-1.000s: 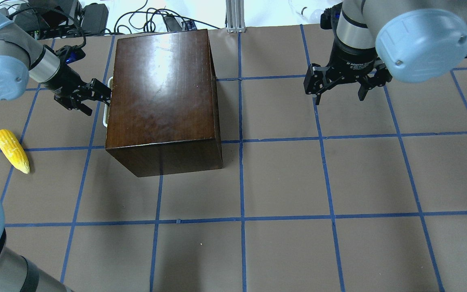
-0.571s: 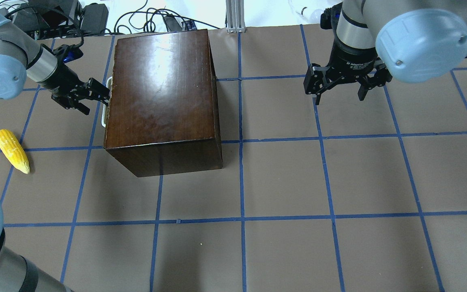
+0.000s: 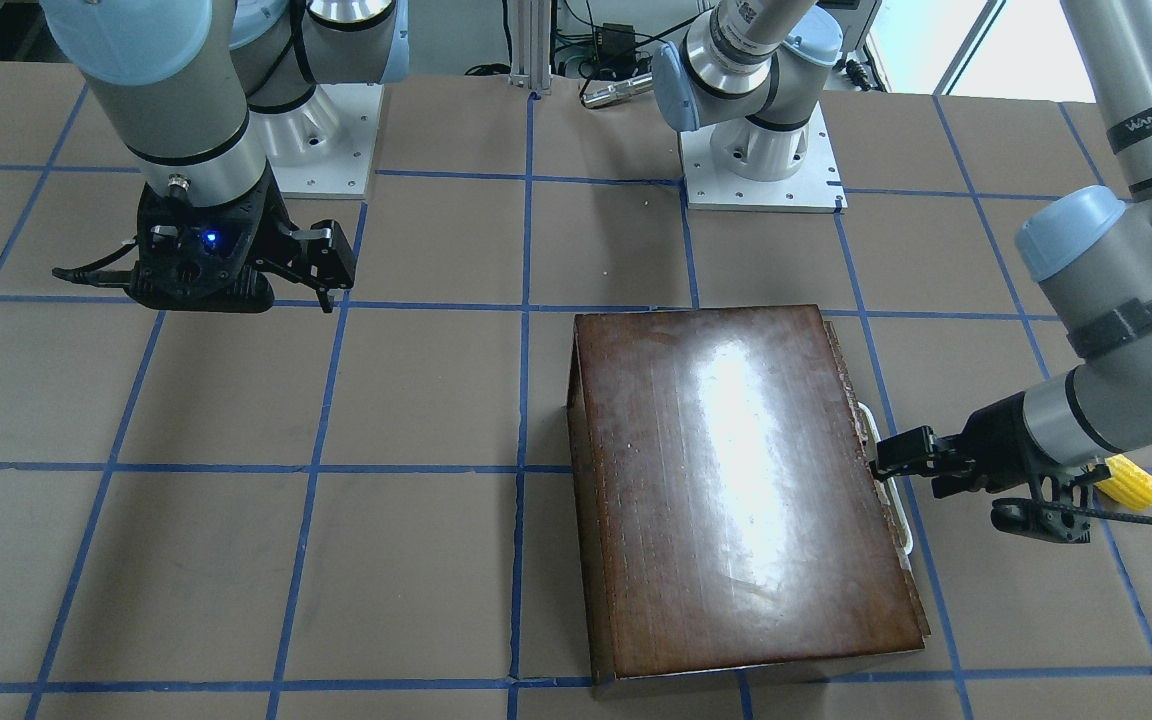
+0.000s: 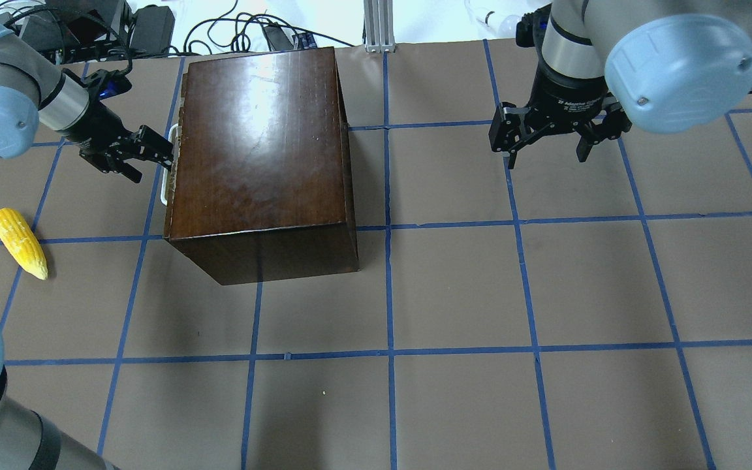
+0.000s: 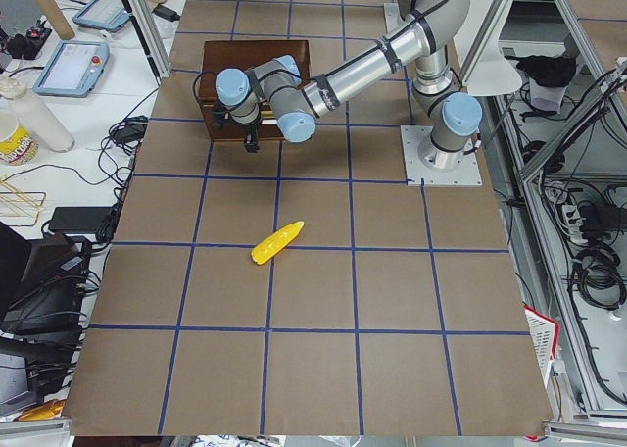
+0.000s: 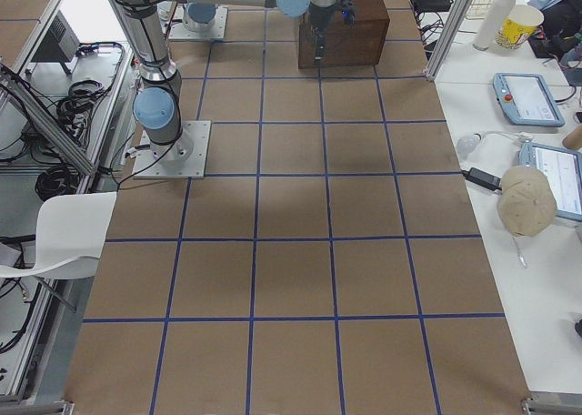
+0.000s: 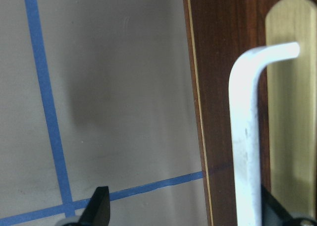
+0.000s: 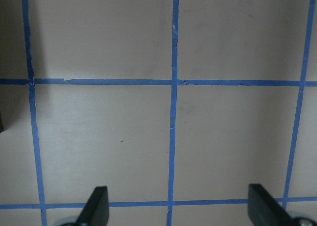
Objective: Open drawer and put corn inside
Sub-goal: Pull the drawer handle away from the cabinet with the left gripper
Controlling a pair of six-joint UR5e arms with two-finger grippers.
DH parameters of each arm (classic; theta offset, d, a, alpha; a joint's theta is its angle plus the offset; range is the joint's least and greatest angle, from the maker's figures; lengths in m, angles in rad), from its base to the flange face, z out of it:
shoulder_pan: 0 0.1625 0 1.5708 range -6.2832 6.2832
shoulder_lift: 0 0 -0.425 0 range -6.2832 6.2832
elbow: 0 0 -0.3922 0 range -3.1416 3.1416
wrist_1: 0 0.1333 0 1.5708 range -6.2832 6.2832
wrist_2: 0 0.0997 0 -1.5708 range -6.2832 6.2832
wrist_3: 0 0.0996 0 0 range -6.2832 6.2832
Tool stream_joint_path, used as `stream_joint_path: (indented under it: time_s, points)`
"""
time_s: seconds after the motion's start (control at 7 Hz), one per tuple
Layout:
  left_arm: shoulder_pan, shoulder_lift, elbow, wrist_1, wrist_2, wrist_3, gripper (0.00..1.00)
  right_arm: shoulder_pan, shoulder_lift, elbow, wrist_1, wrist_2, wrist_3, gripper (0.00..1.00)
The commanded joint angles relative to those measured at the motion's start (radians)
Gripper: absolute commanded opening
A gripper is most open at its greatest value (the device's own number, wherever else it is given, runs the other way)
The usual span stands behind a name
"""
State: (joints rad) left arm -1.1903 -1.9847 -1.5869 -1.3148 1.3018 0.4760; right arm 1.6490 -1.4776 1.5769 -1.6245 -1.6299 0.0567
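We read "2F Adaptive" on the right gripper [image 4: 546, 160], spread above the table [image 4: 454, 287], and "WANJEED" on the left arm's sleeve [image 3: 1151, 118]. The left gripper [image 4: 154, 158], also spread, has one finger tucked behind the cream handle [image 4: 166, 171] of the drawer [image 7: 233, 112]. The box [image 4: 258, 143] hides the drawer's contents. The corn [image 4: 19, 242] lies well left of it.

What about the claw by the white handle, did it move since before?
Yes. In the overhead view the left gripper has slid a little to the left, farther across the blue tape line beside the box.
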Motion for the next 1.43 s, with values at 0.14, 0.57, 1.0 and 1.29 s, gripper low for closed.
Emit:
stream_joint_path:
  time_s: [0.14, 0.57, 1.0, 1.29]
  points:
    - [0.001, 0.000, 0.002, 0.003, 0.040, 0.029, 1.00, 0.000, 0.000, 0.000, -0.002, -0.001, 0.000, 1.00]
    - [0.021, 0.000, 0.025, -0.007, 0.042, 0.035, 1.00, 0.000, -0.001, 0.000, 0.000, -0.001, 0.000, 1.00]
    - [0.044, -0.003, 0.025, -0.009, 0.042, 0.090, 1.00, 0.000, 0.000, 0.000, 0.000, 0.001, 0.000, 1.00]
    - [0.052, -0.003, 0.027, -0.009, 0.043, 0.093, 1.00, 0.000, -0.001, 0.000, 0.000, -0.001, 0.000, 1.00]
